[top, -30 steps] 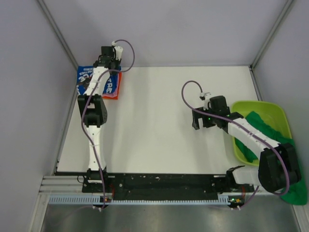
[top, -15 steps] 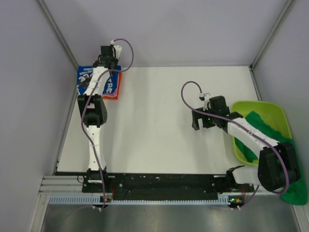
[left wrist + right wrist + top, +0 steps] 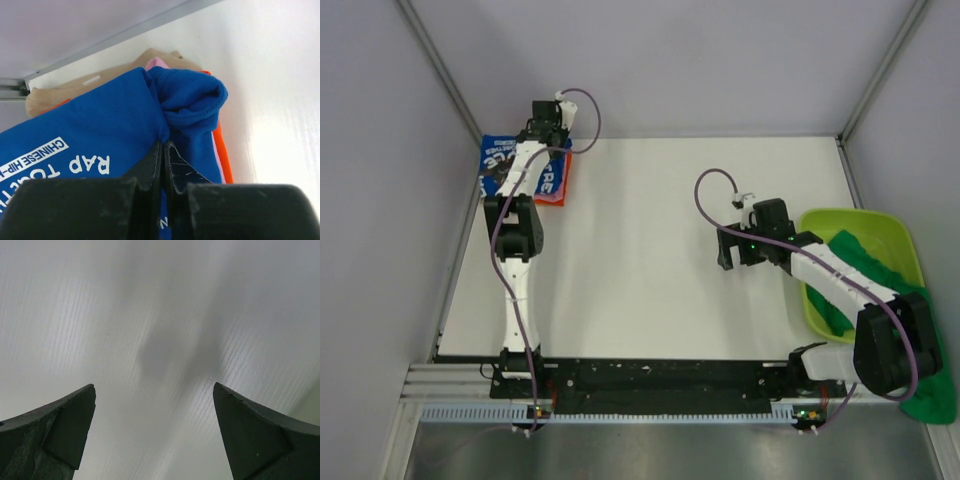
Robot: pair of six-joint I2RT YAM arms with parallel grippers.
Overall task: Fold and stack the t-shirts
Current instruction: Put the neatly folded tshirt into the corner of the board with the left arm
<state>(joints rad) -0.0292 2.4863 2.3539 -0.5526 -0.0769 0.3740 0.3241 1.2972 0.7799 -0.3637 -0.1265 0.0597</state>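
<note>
Left gripper (image 3: pixel 162 144) reaches to the far-left corner of the surface (image 3: pixel 650 230), over the shirt stack. The 2 fingers are almost together, tips dug into a crease on the blue t-shirt (image 3: pixel 100 125), where a bunched fold meets the flat printed panel. It looks like a pinch on that cloth, but the contact itself is hidden by the fingertips. Probable reason: the far-right edge of the blue shirt is lumpy, so grabbing there would let the arm pull it flat or re-fold it square on the stack.

Right gripper (image 3: pixel 154 385) hovers over bare surface right of centre, fingers wide apart, nothing between them. Probably parked, since it sits just left of the lime-green tub (image 3: pixel 900 225) and could go there next. The green t-shirt (image 3: pixel 885 265) lies unfolded across that tub, draped over its near rim.

View differences: top view gives the layout, both arms and the tub, but the left arm covers the grasp point. The left wrist view shows the crease and the layers under the blue shirt: a pink t-shirt (image 3: pixel 156 62) sliver, an orange edge (image 3: pixel 225 160) and a beige garment (image 3: pixel 60 92) at the far side. The right wrist view shows only plain surface and the open fingers.
</note>
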